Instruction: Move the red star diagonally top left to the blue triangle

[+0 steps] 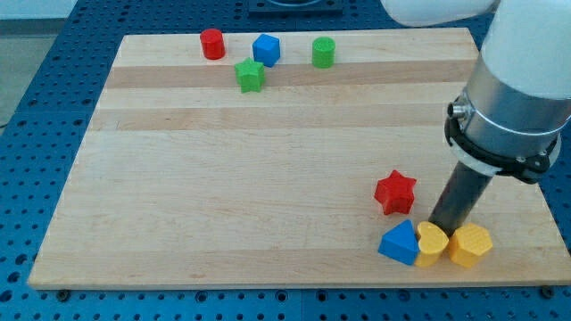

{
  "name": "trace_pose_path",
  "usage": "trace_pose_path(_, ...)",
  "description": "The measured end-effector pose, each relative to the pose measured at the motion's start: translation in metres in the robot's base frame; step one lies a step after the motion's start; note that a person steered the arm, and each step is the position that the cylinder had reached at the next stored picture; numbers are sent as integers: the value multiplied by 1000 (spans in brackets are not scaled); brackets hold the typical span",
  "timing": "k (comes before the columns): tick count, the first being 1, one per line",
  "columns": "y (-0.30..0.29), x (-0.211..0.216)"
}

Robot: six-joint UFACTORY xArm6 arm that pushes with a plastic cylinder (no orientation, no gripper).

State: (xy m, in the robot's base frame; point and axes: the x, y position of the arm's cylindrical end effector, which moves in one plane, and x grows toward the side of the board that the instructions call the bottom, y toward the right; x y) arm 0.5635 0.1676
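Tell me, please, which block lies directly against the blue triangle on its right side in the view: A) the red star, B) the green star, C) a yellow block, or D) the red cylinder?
C: a yellow block touches the blue triangle on the view's right, while the red star sits just above them, apart; my tip stands right behind that yellow block.
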Motion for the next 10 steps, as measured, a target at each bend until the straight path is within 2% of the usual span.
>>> trace_pose_path(1, 33, -7)
trace_pose_path(2, 115, -10)
trace_pose_path(3, 138, 0)
trace_pose_path(4, 121, 24)
trace_pose_path(5, 82, 7)
trace_pose_path(6, -16, -4)
trace_pose_path(7, 10, -23)
trace_pose_path(8, -9, -53)
trace_pose_path(9, -91, -59)
trace_pose_path(10, -151, -91)
